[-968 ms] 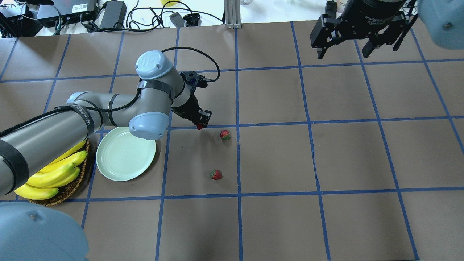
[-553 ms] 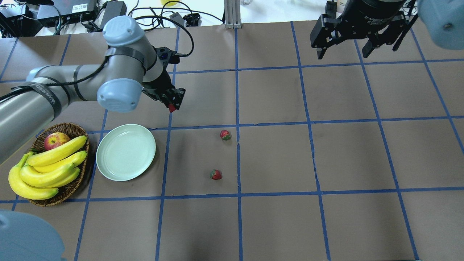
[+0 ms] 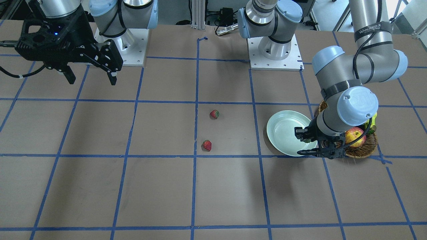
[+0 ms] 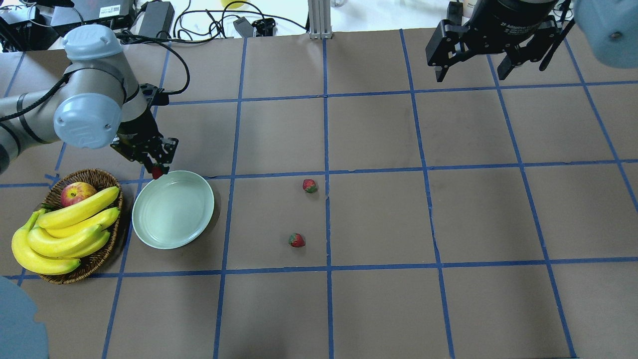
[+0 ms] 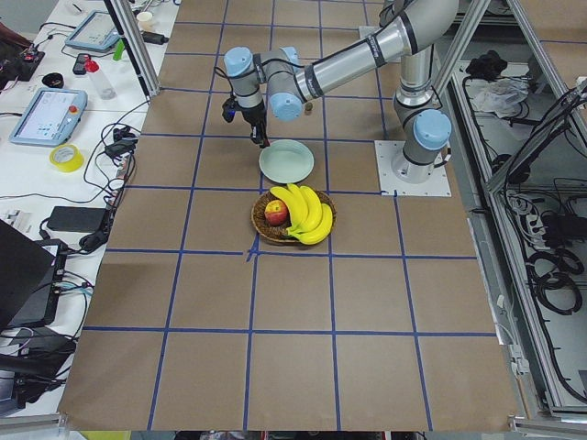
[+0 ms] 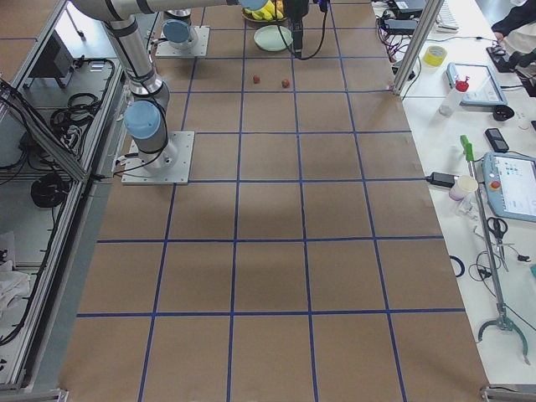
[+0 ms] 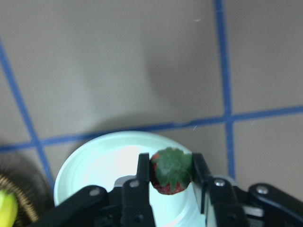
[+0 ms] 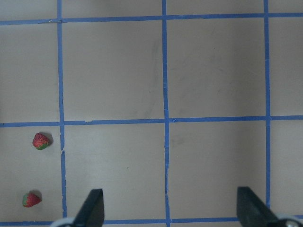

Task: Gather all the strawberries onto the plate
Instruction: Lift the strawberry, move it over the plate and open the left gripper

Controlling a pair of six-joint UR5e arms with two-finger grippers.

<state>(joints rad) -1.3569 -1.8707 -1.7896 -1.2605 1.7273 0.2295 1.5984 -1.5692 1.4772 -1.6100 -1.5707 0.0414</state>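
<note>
My left gripper [image 4: 157,171] is shut on a small red strawberry [image 7: 171,171] with its green cap up, held well above the far rim of the pale mint plate [image 4: 173,209]. The plate also shows under the fingers in the left wrist view [image 7: 99,163] and in the front view [image 3: 283,130]. Two more strawberries lie on the brown table to the plate's right, one farther [image 4: 309,186] and one nearer [image 4: 297,240]. My right gripper [image 4: 472,74] is open and empty, high over the far right of the table.
A wicker basket [image 4: 97,175] with bananas [image 4: 70,229] and a red-yellow apple [image 4: 77,193] stands against the plate's left side. Cables and power bricks [image 4: 154,20] lie beyond the table's far edge.
My left arm has swung left with the strawberry, from near the table's middle to the plate's far rim. The basket is uncovered now. The right arm has not moved.
</note>
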